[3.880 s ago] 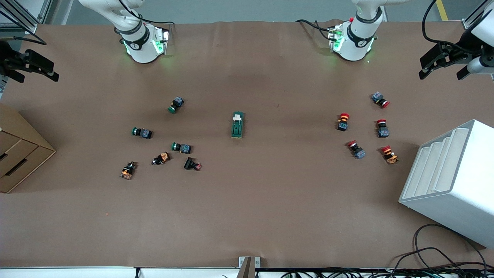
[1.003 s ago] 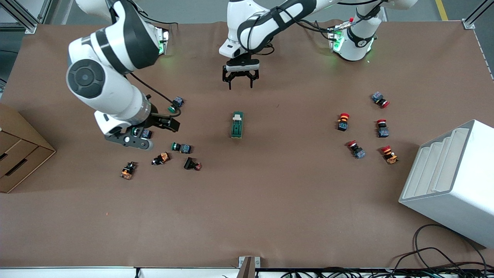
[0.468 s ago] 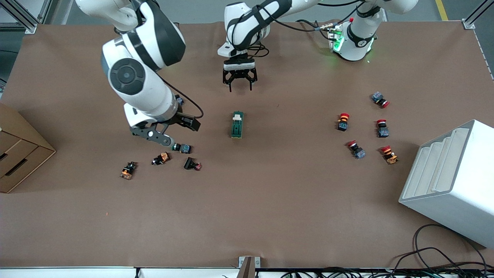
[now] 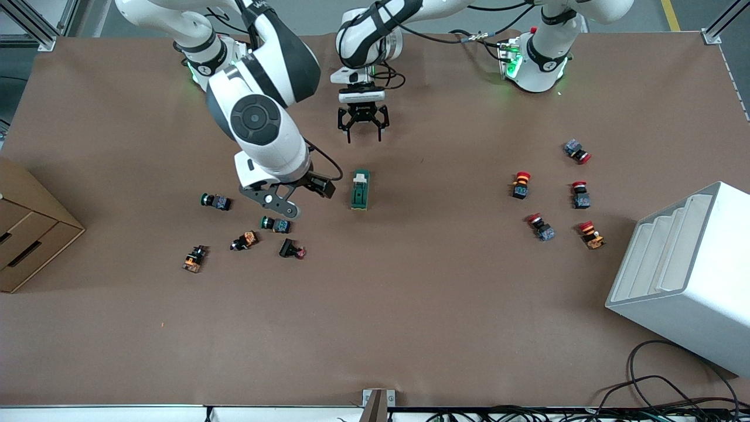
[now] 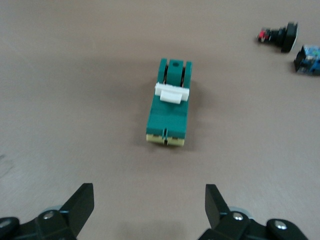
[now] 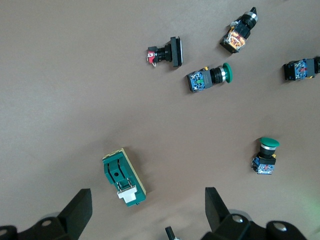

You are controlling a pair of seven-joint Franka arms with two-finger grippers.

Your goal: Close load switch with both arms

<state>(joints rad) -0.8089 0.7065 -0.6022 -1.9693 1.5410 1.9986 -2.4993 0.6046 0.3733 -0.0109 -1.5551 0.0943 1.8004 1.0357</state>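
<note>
we are holding our left gripper [image 4: 363,125] and right gripper [image 4: 304,196] wide open and empty over mid-table, flanking the load switch [image 4: 360,189] to brace it and press it closed.

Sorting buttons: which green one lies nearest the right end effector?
The green button just camera-side of the right end effector; the other green one lies farther off.

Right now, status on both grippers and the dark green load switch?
Left gripper open, up over bare table. Right gripper open, in the air beside the dark green load switch with white handle. Switch untouched, nothing in the way.
</note>
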